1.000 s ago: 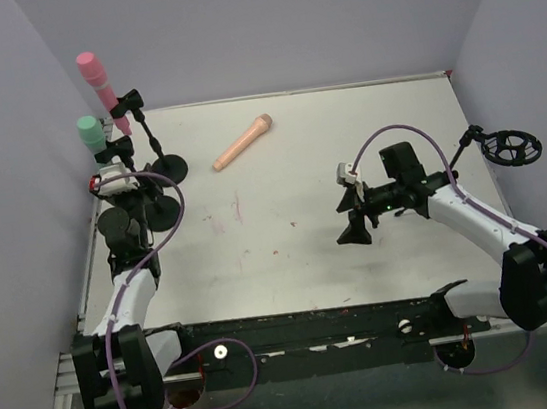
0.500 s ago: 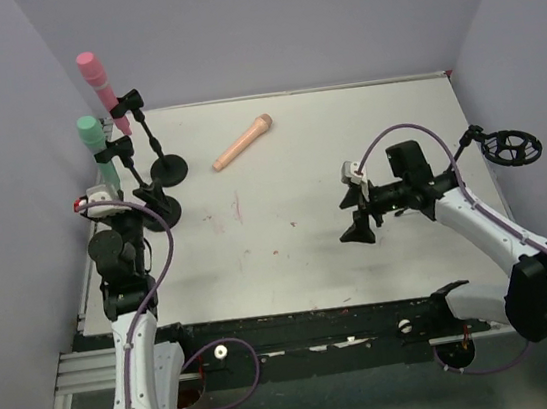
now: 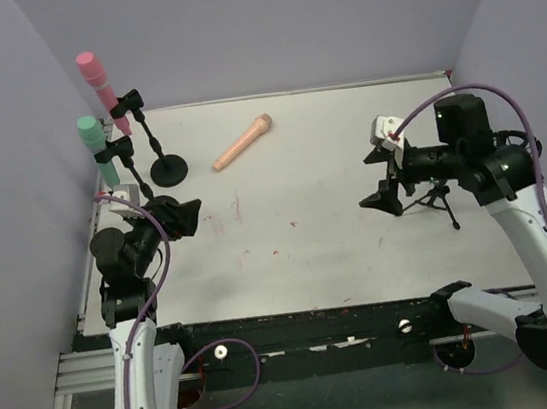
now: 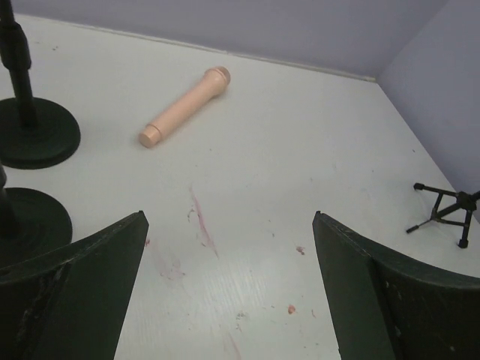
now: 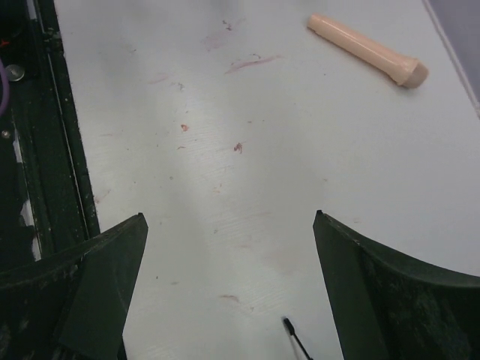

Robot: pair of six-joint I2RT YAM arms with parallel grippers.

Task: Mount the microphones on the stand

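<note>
The peach-orange microphone (image 3: pixel 243 142) lies flat on the white table (image 3: pixel 341 256), well ahead of the left pincer (image 3: pixel 191 217) and a little to the left of its line, rounded head pointing away. In the right wrist view it sits far ahead of the right pincer (image 3: pixel 379 178), off toward the upper right.

The pink microphone (image 3: pixel 96 82) stands tilted, head up, clipped in a round-base stand (image 3: pixel 168 167) ahead of the left pincer on its left side. The mint-green microphone (image 3: pixel 97 147) is clipped the same way in a second round-base stand (image 4: pixel 34 217). That stand's base sits just beside the left pincer's left finger and is partly hidden behind it in the wrist view.

Both pincers hang open above the tabletop, jaws spread wide, gripping nothing.

A small black tripod stand (image 3: pixel 434 198) rests on the table just beside the right pincer, below its wrist in the overhead view. What looks like one leg tip shows between that pincer's fingers at the lower edge of its own view. Seen from the left pincer, the tripod stands far ahead and to the right, near the side wall.
</note>
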